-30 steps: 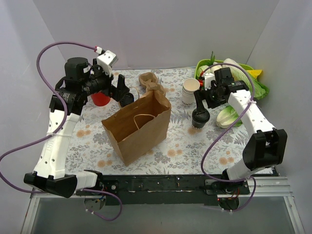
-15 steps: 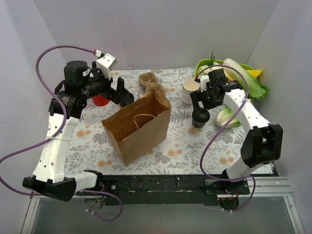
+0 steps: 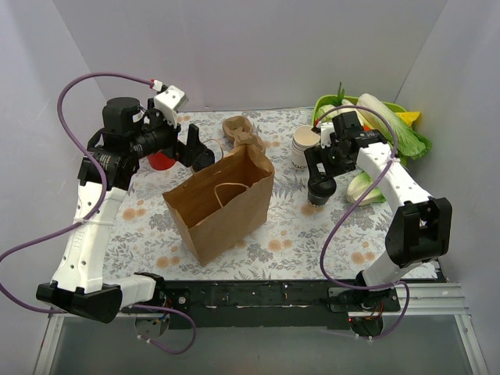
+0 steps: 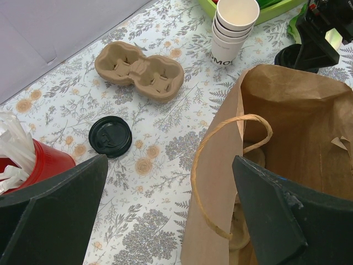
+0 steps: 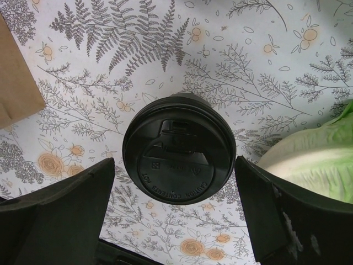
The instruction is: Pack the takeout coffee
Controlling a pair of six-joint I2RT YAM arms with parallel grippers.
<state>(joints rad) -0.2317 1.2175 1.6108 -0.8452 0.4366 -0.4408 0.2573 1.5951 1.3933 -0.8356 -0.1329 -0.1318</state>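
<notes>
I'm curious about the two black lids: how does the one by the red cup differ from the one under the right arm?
The loose lid lies flat on the tablecloth, covering nothing; the other lid caps a takeout cup. The loose lid sits alone near the pulp carrier; the other lid sits between the open fingers of the right gripper. Both are round and black.

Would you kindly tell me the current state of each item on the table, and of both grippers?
Coffee cup: upright, lid on, outside the bag.
Paper bag: upright, mouth open.
Cup carrier: both pockets empty.
Loose lid: lying flat, on no cup.
Stacked cups: upright, no lid.
Red cup: upright, holding straws.
Left gripper: open, empty.
Right gripper: open, over the coffee cup.
</notes>
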